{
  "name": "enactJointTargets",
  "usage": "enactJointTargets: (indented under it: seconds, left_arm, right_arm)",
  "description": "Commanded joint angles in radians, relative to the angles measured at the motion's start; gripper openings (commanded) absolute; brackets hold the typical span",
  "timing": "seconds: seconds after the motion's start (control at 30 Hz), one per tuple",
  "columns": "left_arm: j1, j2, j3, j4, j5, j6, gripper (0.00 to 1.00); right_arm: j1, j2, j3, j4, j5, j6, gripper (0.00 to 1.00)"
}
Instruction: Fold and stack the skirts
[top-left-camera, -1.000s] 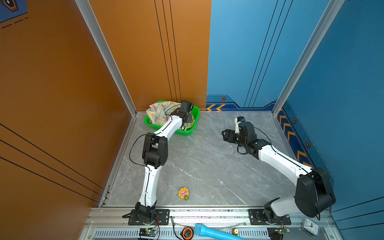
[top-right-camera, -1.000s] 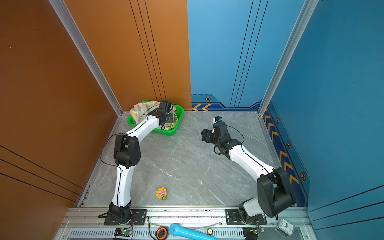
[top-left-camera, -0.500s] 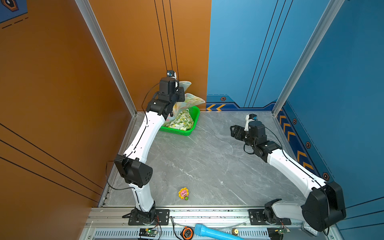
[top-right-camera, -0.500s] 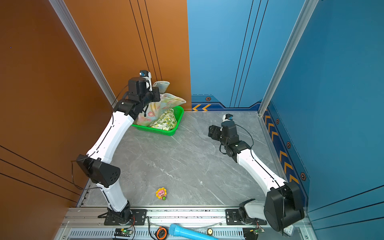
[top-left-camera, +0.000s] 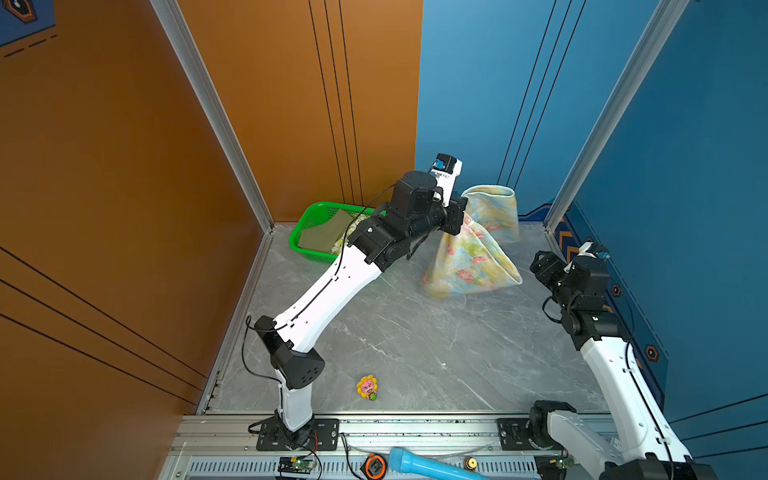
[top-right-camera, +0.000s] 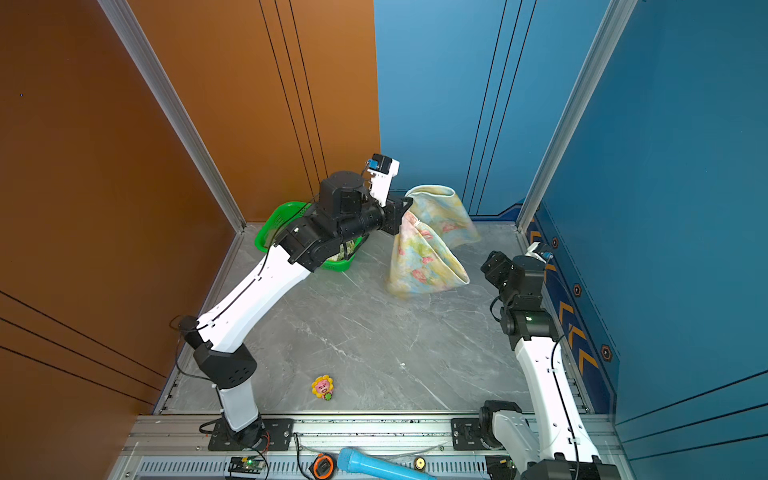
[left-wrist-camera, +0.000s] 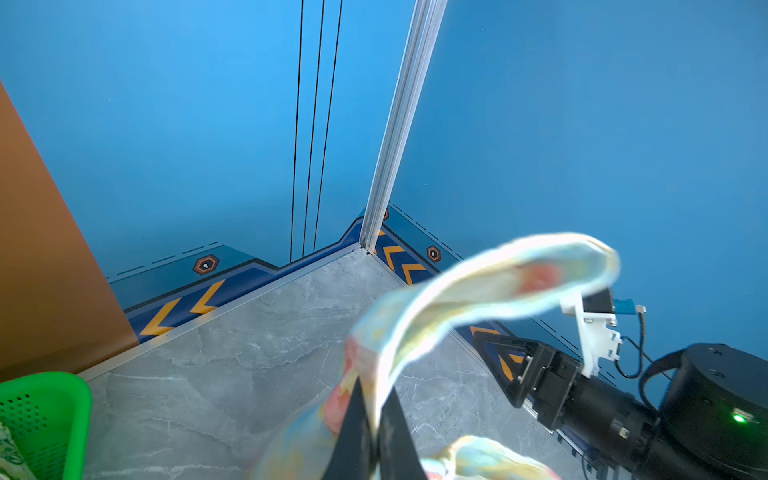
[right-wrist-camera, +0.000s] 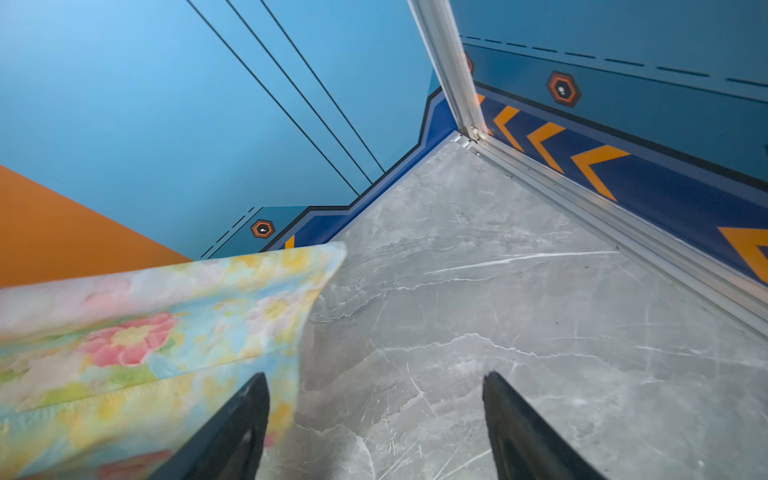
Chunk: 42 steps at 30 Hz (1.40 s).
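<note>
My left gripper is shut on the pastel blue-yellow skirt with pink flowers. The skirt hangs from it at the back middle, its lower edge above the grey table. In the green basket lie the plain olive skirt and the lemon-print skirt. To the right of the hanging cloth my right gripper stands open, with nothing between its fingers. The floral skirt shows beside one finger in the right wrist view.
A small sunflower toy lies near the table's front edge. On the front rail are a blue cylinder and an orange tape measure. Orange and blue walls close the table on three sides.
My left arm lifted the floral skirt out of the basket and swung it rightward to the back middle. My right gripper drew back toward the right wall, still open.
</note>
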Motion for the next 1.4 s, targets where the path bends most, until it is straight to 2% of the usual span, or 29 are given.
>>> enactJointTargets:
  seconds: [0.0,0.03,0.07,0.13,0.17,0.2,0.27,0.4,0.47,0.63,0.8,1.07,1.37]
  left_arm:
    - [0.053,0.047,-0.069,0.047,-0.002,-0.037,0.00]
    - [0.070,0.061,-0.090,0.046,-0.001,-0.040,0.00]
    - [0.091,0.080,-0.101,0.029,-0.003,-0.049,0.06]
    - [0.136,0.114,-0.114,-0.007,0.025,-0.057,0.48]
    - [0.156,0.123,-0.128,-0.022,0.025,-0.047,0.65]
    - [0.172,0.130,-0.140,-0.041,0.007,-0.018,0.74]
    - [0.196,0.143,-0.144,-0.087,-0.025,0.054,0.80]
    - [0.251,0.147,-0.206,-0.114,-0.096,0.189,0.83]
    - [0.278,0.162,-0.220,-0.130,-0.117,0.209,0.82]
    - [0.283,0.226,-0.219,-0.142,-0.165,0.229,0.82]
    - [0.272,0.336,-0.149,-0.184,-0.281,0.221,0.80]
    - [0.289,0.454,-0.078,-0.209,-0.420,0.186,0.79]
    - [0.310,0.511,-0.064,-0.209,-0.394,0.166,0.74]
  right_arm:
    - [-0.025,-0.030,-0.025,-0.076,-0.040,-0.008,0.81]
    - [-0.025,-0.030,-0.027,-0.081,-0.044,-0.015,0.81]
    - [-0.024,-0.028,-0.027,-0.089,-0.050,-0.022,0.81]
    - [-0.018,-0.012,-0.027,-0.098,-0.071,-0.036,0.81]
    - [-0.008,-0.003,-0.027,-0.101,-0.077,-0.044,0.81]
    - [0.003,0.003,-0.029,-0.103,-0.077,-0.051,0.81]
    - [0.036,0.019,-0.029,-0.102,-0.070,-0.066,0.81]
    - [0.126,0.061,-0.037,-0.084,-0.042,-0.086,0.81]
    - [0.165,0.086,-0.039,-0.077,-0.029,-0.092,0.81]
    - [0.242,0.135,-0.035,-0.051,-0.006,-0.090,0.81]
    - [0.302,0.171,-0.020,-0.049,0.016,-0.089,0.81]
    - [0.340,0.184,-0.023,-0.048,0.033,-0.094,0.81]
    - [0.351,0.225,-0.005,-0.035,0.038,-0.096,0.81]
